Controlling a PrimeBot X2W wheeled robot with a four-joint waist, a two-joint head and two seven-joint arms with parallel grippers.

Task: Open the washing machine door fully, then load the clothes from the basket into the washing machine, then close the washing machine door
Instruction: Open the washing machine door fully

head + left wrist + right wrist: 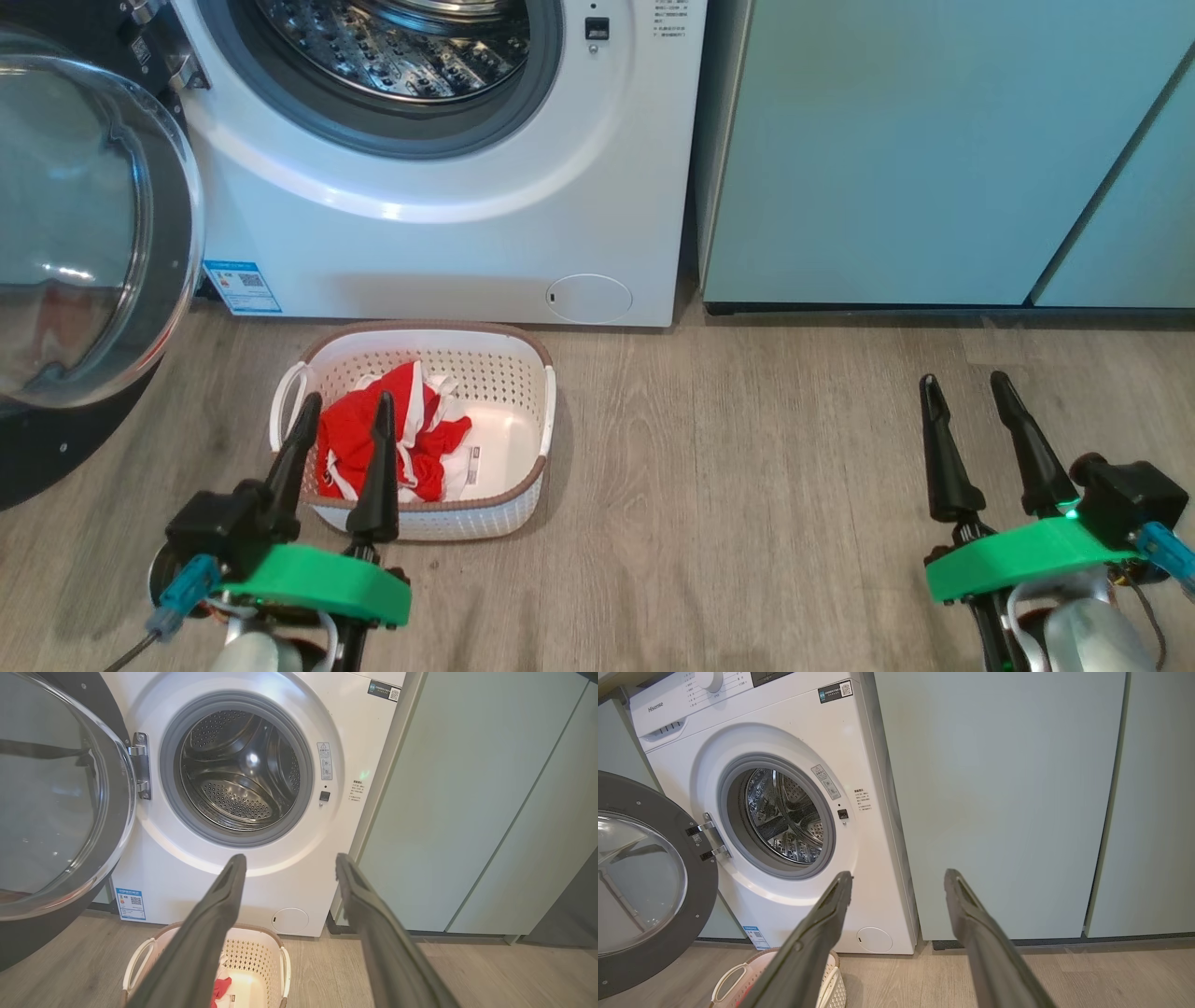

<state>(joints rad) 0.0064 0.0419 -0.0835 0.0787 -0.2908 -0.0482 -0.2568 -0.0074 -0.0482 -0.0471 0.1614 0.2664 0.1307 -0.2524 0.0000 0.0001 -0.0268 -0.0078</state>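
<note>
The white washing machine stands with its steel drum exposed. Its round washing machine door, black-rimmed with a clear bowl, is swung wide open to the left. On the floor in front sits the cream basket, holding red and white clothes in its left half. My left gripper is open, raised over the basket's near left side, nothing between its fingers. At the lower right, my right gripper is open and empty above bare floor, well apart from the basket.
Pale teal cabinets stand flush to the machine's right. The open door juts out over the wooden floor on the left. A blue label and a round service cap mark the machine's lower front.
</note>
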